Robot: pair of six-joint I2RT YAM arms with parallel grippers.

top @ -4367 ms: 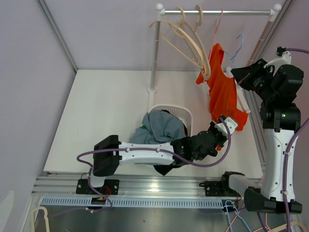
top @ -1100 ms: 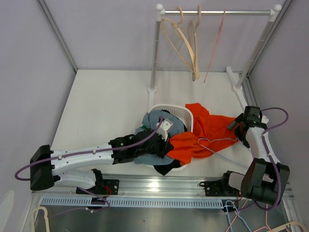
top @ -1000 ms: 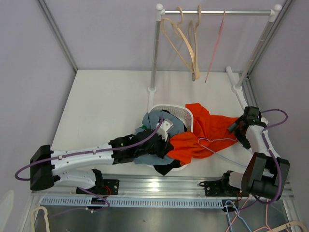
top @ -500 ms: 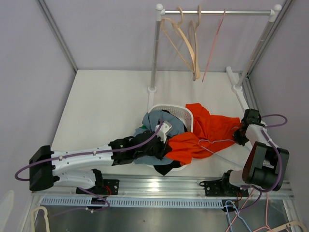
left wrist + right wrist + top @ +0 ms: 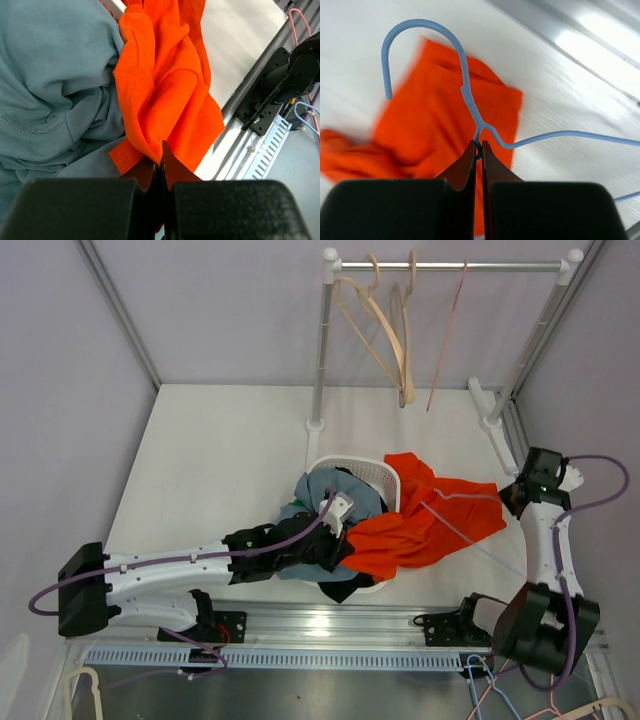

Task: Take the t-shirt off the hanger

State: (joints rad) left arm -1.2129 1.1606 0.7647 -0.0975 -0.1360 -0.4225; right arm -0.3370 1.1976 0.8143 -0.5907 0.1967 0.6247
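Note:
The orange t-shirt (image 5: 415,520) lies crumpled over the basket's front right rim and onto the table. My left gripper (image 5: 347,530) is shut on a fold at its hem (image 5: 161,159), beside a grey garment (image 5: 55,75). The thin blue wire hanger (image 5: 465,95) crosses the shirt (image 5: 430,120), its hook free in the air. My right gripper (image 5: 478,150) is shut on the hanger just below the twisted neck. From above, that gripper (image 5: 508,498) sits at the shirt's right edge, and the hanger's wire (image 5: 462,495) runs left into the cloth.
A white laundry basket (image 5: 375,468) full of clothes stands mid-table. The clothes rack's rail (image 5: 450,265) at the back carries wooden hangers (image 5: 385,330) and a pink one (image 5: 445,330); its posts (image 5: 320,350) stand behind. Loose hangers (image 5: 500,690) lie below the table's near edge.
My right gripper closed on the hanger's neck and moved up and to the right with it, drawing the wire along. The left gripper kept its hold on the shirt and moved down and to the left.

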